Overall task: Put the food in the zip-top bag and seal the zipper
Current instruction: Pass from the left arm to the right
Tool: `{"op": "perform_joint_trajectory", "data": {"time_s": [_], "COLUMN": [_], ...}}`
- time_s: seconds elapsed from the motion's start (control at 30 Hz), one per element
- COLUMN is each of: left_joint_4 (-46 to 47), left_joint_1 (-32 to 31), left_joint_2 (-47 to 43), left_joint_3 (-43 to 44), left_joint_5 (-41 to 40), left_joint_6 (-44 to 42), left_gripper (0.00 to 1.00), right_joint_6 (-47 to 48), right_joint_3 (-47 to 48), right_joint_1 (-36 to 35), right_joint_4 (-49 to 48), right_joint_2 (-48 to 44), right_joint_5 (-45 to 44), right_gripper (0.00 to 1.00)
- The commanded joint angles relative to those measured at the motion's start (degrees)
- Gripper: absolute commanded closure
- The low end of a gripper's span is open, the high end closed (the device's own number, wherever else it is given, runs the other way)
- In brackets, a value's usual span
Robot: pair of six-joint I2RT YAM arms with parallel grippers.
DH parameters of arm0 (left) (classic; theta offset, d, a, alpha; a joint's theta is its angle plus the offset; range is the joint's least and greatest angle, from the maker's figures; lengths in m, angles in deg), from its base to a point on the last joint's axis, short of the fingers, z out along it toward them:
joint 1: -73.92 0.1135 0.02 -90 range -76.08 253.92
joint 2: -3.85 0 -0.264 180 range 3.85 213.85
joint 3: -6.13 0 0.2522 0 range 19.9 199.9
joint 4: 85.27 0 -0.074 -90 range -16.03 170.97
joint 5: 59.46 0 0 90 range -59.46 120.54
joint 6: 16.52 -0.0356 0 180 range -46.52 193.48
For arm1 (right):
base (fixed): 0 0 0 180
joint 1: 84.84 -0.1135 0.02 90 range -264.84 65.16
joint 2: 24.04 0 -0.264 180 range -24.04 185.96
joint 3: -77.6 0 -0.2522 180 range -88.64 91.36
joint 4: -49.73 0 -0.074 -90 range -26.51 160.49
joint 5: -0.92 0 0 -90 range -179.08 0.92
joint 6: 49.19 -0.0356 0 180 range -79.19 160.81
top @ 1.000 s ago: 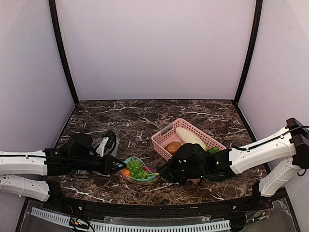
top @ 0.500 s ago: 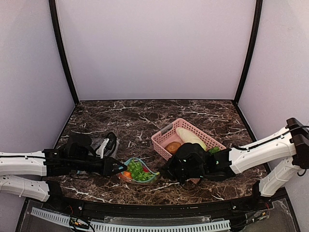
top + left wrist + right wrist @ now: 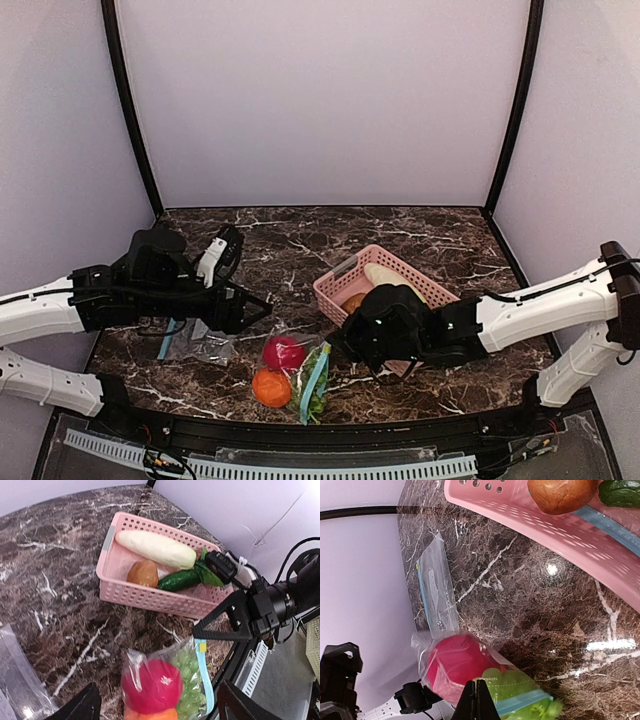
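Since half a second ago, our left gripper [image 3: 252, 308] has let go of the bag [image 3: 300, 372] and drawn back up. Its jaws are wide apart, near the spare bag [image 3: 195, 342]. The bag has swung round and now lies near the table's [image 3: 300, 240] front edge, just in front of the basket [image 3: 345, 268]. Its zipper [image 3: 315, 380] is on the right and the food [image 3: 285, 353] is inside. Our right gripper [image 3: 475, 700] reaches in low from the right, clenched on the bag's zipper edge.

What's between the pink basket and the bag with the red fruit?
Only bare marble table between the pink basket and the zip-top bag; the left wrist view shows it.
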Motion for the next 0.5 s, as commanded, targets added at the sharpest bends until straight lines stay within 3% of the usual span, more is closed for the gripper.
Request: {"op": "perform_joint_trajectory", "data": {"time_s": [0.0,0.23,0.47], "left_joint_4": [-3.2,3.9,12.6], "left_joint_1": [-0.5,-6.0,-15.6], "left_joint_2": [5.4,13.8,17.0], "left_joint_3": [5.9,6.0,4.5], "left_joint_5": [0.4,1.0,-10.9], "left_joint_6": [-7.8,-3.9,2.4], "left_gripper": [0.22,0.26,0.28], "right_joint_6": [0.5,-0.6,-2.8], "right_joint_3": [2.7,3.4,3.5], "right_joint_1": [0.0,0.1,0.0], "right_joint_4": [2.1,5.3,6.3], "right_joint_2": [-1.2,-1.2,-1.3], "right_joint_5": [-2.3,-3.4,-3.6], "right_gripper": [1.00,1.00,1.00]}}
